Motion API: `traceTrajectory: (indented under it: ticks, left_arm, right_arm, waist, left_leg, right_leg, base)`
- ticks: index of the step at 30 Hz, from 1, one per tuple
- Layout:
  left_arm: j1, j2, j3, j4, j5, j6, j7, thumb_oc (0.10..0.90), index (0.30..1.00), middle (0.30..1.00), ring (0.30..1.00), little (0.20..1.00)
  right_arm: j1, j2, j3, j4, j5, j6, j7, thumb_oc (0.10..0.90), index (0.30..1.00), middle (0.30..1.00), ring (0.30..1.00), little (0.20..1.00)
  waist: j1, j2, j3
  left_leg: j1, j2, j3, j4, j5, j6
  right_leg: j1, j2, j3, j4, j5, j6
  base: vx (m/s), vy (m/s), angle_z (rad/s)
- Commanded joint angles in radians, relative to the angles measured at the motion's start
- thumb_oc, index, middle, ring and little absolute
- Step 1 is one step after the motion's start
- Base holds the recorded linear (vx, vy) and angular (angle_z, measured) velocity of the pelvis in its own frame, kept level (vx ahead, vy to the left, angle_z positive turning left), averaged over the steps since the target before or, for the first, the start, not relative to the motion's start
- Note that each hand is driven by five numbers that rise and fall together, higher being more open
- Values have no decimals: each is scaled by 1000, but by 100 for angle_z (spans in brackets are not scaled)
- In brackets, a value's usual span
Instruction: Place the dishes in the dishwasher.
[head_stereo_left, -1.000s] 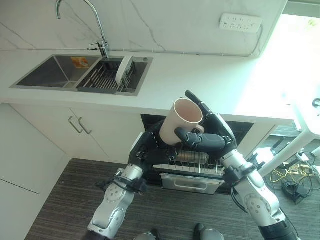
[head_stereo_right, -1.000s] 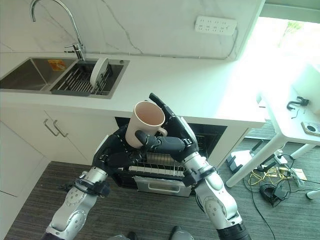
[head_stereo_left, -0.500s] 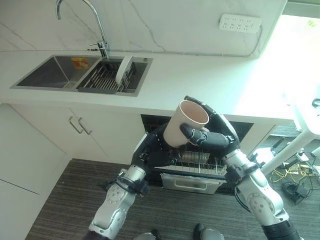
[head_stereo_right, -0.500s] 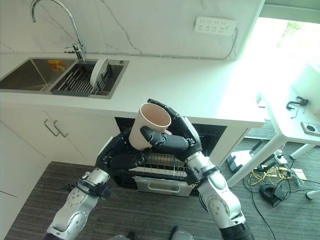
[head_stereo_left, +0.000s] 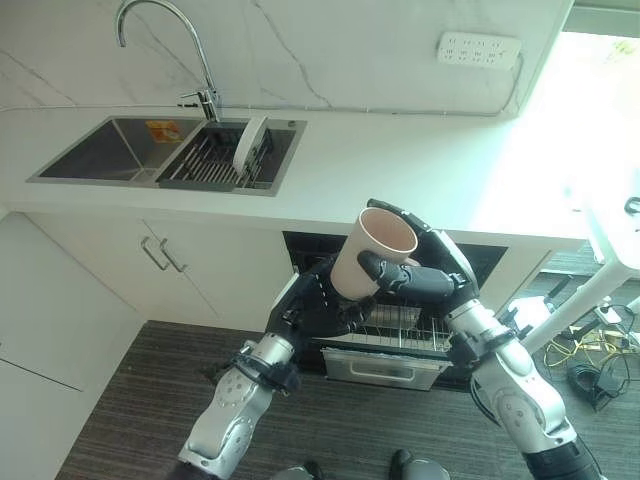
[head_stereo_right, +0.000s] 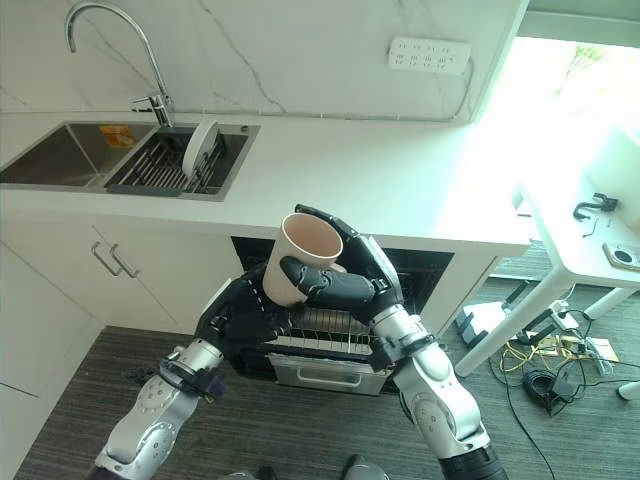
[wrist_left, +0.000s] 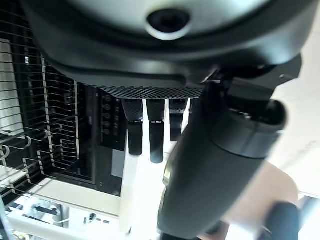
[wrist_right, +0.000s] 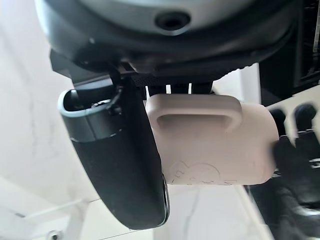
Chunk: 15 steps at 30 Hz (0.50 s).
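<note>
- Step: handover stage, left hand to right, judged. A beige mug (head_stereo_left: 373, 250) is held at centre frame above the open dishwasher (head_stereo_left: 385, 335), not yet in the rack.
- Right hand (head_stereo_left: 420, 278): fingers and thumb curled round the mug body on the handle side; the right wrist view shows the mug handle (wrist_right: 192, 112) right by its thumb.
- Left hand (head_stereo_left: 322, 303): lower centre, just below and left of the mug, dark fingers against the mug's underside and side. I can't tell if they really curl on it. The left wrist view has straight fingers (wrist_left: 145, 131) reaching past the wire rack (wrist_left: 45, 125).
- Mug is tilted, with its mouth up and toward the upper right.
- Next move needs, as a guess: let go with the left hand, take the mug away in the right, lower it to the pulled-out rack (head_stereo_right: 325, 335), turn it mouth down, seat it between the tines, then open the hand.
- More to load: a white plate (head_stereo_left: 247, 143) stands on edge in the sink drainer (head_stereo_left: 215, 158), upper left, well apart from the hands.
- Writing: a faint embossed mark on the mug in the right wrist view, unreadable. An orange sticker (head_stereo_left: 159, 127) in the sink basin is too small to read.
- Bench (head_stereo_left: 400, 160) is white, with a power strip (head_stereo_left: 478, 48) on the wall at upper right.
</note>
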<state>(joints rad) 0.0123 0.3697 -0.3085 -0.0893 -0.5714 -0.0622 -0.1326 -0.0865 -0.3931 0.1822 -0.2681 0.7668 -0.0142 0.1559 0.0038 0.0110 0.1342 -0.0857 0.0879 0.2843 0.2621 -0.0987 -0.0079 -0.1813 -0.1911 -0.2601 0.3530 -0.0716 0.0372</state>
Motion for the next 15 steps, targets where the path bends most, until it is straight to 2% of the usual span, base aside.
traceTrajectory:
  ticks: [1, 8, 15]
  left_arm:
    - [-70, -2, 32, -59, 20, -64, 23, 800, 900, 900, 900, 900]
    - [-9, 12, 143, -16, 58, -79, 83, 800, 900, 900, 900, 900]
    - [-17, 35, 209, 12, 143, -100, 137, 800, 900, 900, 900, 900]
  right_arm:
    - [-91, 42, -92, -107, 36, -186, -6, 400, 300, 300, 300, 300]
    - [-48, 36, -196, -119, 34, -250, -33, 400, 300, 300, 300, 300]
    - [-35, 36, -234, -120, 28, -268, -53, 400, 300, 300, 300, 300]
  waist:
    - [3, -18, -55]
    - [-2, -17, -55]
    - [-14, -14, -55]
  left_leg:
    - [34, 37, -85, 38, -118, -25]
    - [36, 38, -81, 38, -118, -25]
    - [39, 43, -73, 38, -115, -28]
  right_leg:
    - [108, -2, 12, -53, -63, 75]
    - [106, -2, 15, -53, -64, 75]
    - [104, 3, 24, -53, -64, 75]
  base:
    - [0, 0, 0]
    - [0, 0, 0]
    - [0, 0, 0]
